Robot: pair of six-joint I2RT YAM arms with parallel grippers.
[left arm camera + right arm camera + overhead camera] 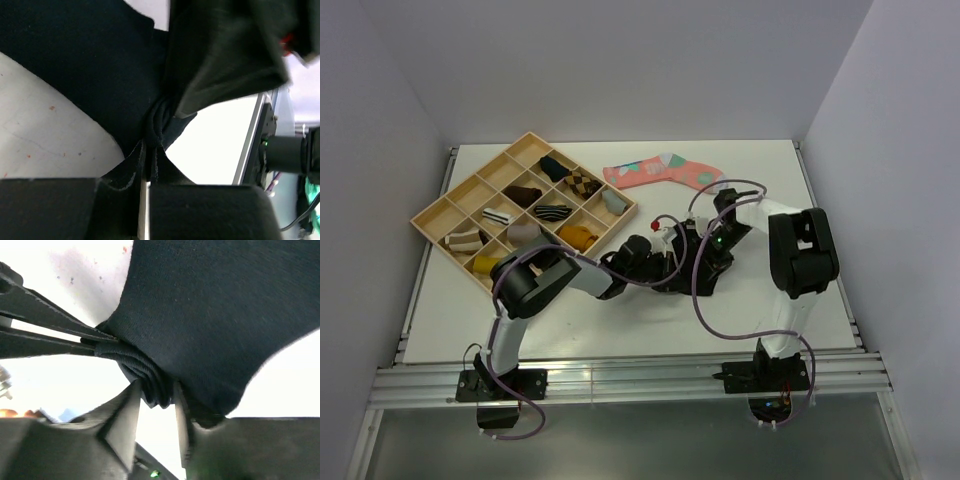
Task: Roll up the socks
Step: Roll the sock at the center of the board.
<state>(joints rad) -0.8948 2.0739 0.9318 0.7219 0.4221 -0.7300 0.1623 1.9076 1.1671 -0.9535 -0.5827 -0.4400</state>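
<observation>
The black sock (pixel 676 264) hangs bunched between my two grippers over the middle of the table. My left gripper (pixel 652 258) is shut, pinching a gathered fold of the sock (pixel 90 65) at its tips (pixel 150 148). My right gripper (pixel 704 250) faces it and is partly open, with a rolled, layered edge of the same sock (pixel 225 305) between its fingers (pixel 156 390). The left gripper's thin fingers (pixel 45 325) show in the right wrist view, touching the roll. A mustard-yellow sock (pixel 578 236) lies in a near compartment of the tray.
A wooden compartment tray (pixel 433 222) at the back left holds several small sock bundles. A pink patterned sock (pixel 660 172) lies flat on the table behind the grippers. Cables loop around both arms.
</observation>
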